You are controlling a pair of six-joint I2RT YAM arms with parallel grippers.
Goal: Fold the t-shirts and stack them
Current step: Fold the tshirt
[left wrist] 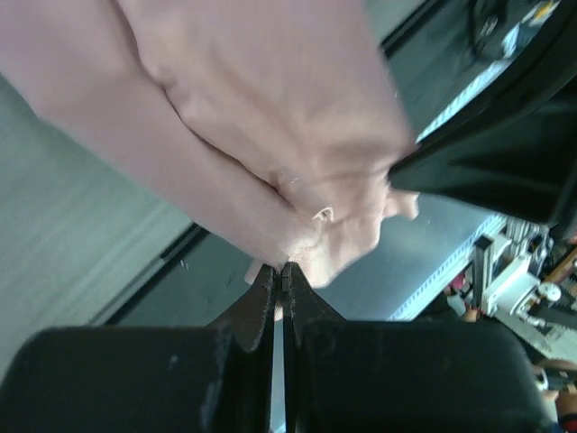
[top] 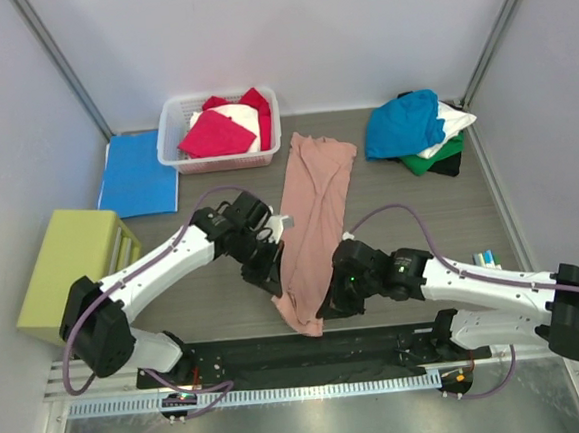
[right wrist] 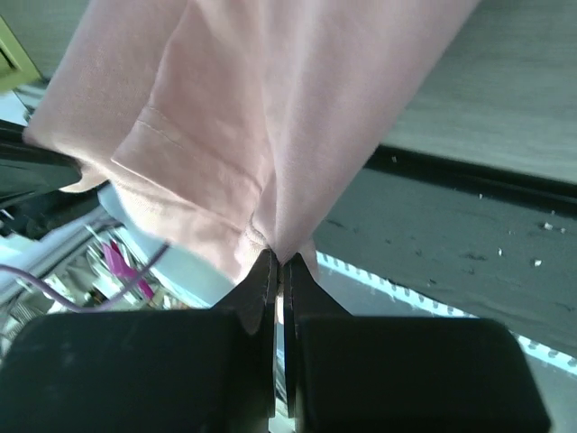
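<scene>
Tabletop (top: 420,216): pink tee (top: 313,195) in both hands (top: 275,281) (top: 327,307)

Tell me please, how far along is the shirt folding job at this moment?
Done: a pile of folded shirts, teal-blue on top, lies at the far right. In hand: the left gripper and the right gripper are shut on the near end of the pink shirt, which lies long and narrow, not yet folded short. Left: the magenta shirt and others wait in the basket.
</scene>
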